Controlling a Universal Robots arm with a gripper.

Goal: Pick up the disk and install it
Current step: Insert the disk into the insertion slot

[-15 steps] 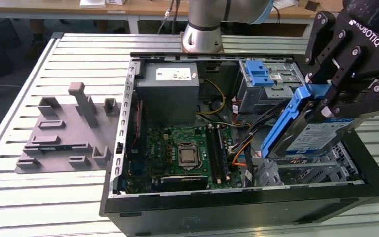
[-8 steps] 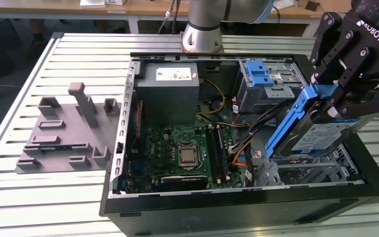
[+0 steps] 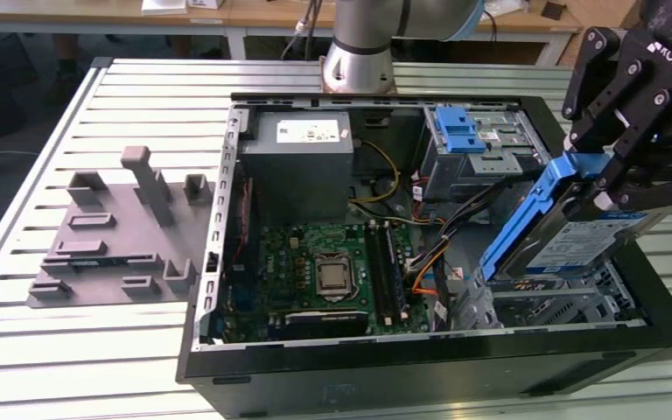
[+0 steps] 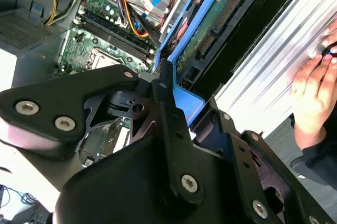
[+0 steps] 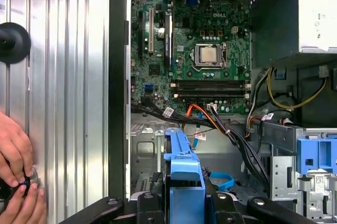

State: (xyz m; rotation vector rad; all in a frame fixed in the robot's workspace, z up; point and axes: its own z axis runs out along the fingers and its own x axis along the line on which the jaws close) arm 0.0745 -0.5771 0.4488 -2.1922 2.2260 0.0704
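The disk (image 3: 576,229) is a silver drive with a blue-and-white label in a blue plastic carrier. It hangs tilted, on edge, over the corner of the open computer case (image 3: 430,363) at the exterior view's right. My gripper (image 3: 619,185) is shut on its upper end. In the second wrist view the disk's green circuit-board underside (image 4: 209,30) faces the camera, with a black finger (image 4: 167,109) against the blue frame. In the first wrist view the carrier's blue edge (image 5: 182,177) points down at the metal drive bay (image 5: 152,153).
A person's hand (image 5: 16,167) rests on the slatted table beside the case, also seen as a hand (image 4: 315,88) in the second wrist view. Inside the case are a motherboard (image 3: 325,271), power supply (image 3: 298,153), cables and a blue latch (image 3: 462,133). A grey holder plate (image 3: 108,241) lies at the exterior view's left.
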